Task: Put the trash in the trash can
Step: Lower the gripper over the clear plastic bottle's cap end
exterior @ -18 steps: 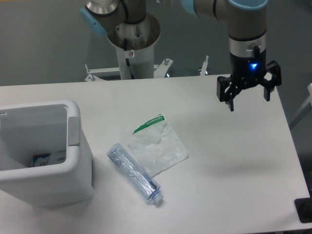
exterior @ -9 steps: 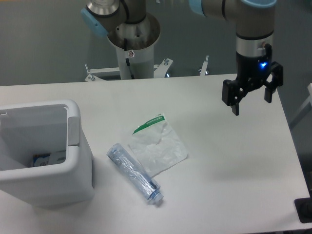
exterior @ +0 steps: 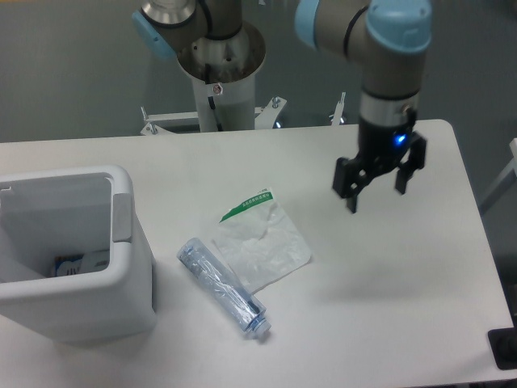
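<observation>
White bench (exterior: 404, 275) w/ grey wall behind is carrying everything. Tool (exterior: 377, 184) is hanging above the bench's right half, fingers spread wide and gripping nothing, blue light glowing on its wrist. Its shadow is falling on the bench surface below and a bit left of it. Plastic bag (exterior: 262, 242) is lying flat well to the tool's left, near bench center, green-and-white strip at its top edge, pointing toward the far side. Bottle (exterior: 223, 286) is lying on its side just beside the bag's lower-left edge, possibly overlapping it a little, white cap pointing toward the near-right. Trash can (exterior: 121, 267) is sitting at the bench's left edge, upright, opening facing up, w/ a small labelled item showing inside at the bottom. Neither piece of trash is touching the can; bottle is the closer of the two. Robot base column (exterior: 220, 73) is standing behind the bench's far edge, approx. center-left.
</observation>
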Motion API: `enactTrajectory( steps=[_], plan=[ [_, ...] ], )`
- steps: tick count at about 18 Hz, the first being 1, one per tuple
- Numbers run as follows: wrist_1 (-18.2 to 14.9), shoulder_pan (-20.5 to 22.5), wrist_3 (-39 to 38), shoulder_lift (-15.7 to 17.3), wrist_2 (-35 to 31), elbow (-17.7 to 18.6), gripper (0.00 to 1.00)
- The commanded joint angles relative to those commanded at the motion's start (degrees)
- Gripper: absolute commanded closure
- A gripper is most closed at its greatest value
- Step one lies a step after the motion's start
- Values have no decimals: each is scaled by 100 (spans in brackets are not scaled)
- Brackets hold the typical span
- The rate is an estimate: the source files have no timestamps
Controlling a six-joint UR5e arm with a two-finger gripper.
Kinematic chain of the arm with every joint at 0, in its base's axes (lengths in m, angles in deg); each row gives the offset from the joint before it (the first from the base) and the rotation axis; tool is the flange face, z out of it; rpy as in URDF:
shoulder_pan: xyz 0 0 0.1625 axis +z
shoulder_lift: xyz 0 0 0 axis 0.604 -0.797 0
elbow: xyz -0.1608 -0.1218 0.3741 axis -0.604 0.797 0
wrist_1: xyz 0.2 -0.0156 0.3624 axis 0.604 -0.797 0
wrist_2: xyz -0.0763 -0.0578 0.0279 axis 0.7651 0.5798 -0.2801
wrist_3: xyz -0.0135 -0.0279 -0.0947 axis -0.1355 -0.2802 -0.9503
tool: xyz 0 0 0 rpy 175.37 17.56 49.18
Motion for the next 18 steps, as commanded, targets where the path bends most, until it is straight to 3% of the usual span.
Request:
enactTrajectory(
  steps=[4,7,14,18],
  plan=[
    [0,-369,-833,-685,-35,-535,0],
    [9,-624,-1160,-1072,-44,-703,0],
    [53,-1117,-1239,-1389,-44,-765,0],
    [88,-1275,-1679,-1591,-53,-765,0]
  ],
)
